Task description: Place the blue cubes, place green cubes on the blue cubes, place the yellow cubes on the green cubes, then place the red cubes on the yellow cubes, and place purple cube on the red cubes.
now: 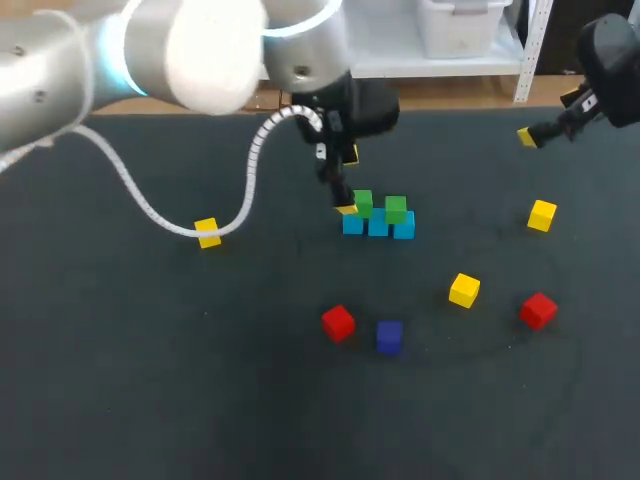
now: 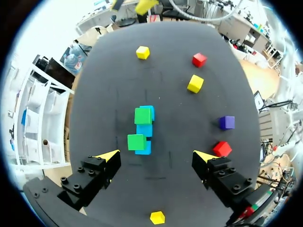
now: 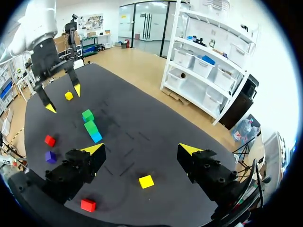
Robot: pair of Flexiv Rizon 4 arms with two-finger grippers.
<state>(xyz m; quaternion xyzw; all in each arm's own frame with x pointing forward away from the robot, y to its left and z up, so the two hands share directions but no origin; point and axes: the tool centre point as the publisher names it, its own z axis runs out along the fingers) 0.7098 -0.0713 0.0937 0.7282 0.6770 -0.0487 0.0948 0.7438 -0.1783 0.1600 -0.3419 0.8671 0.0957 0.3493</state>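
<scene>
The left tool (image 2: 157, 158) is found with its fingers apart and empty, hanging over the middle of the counter (image 1: 150, 400), just left of the stack. The right tool (image 3: 140, 151) is likewise apart and empty, held at the far right edge.

Three blue cubes (image 1: 378, 225) are set in a row at the counter's middle, with small gaps between them. Two green cubes (image 1: 362, 203) are seated on them. The first two layers are judged done.

Three yellow cubes (image 1: 464, 290) lie loose: one far left, two to the right. Two red cubes (image 1: 338, 323) and the purple cube (image 1: 389, 336) lie nearer, unstacked. The yellow, red and purple layers are judged outstanding.
</scene>
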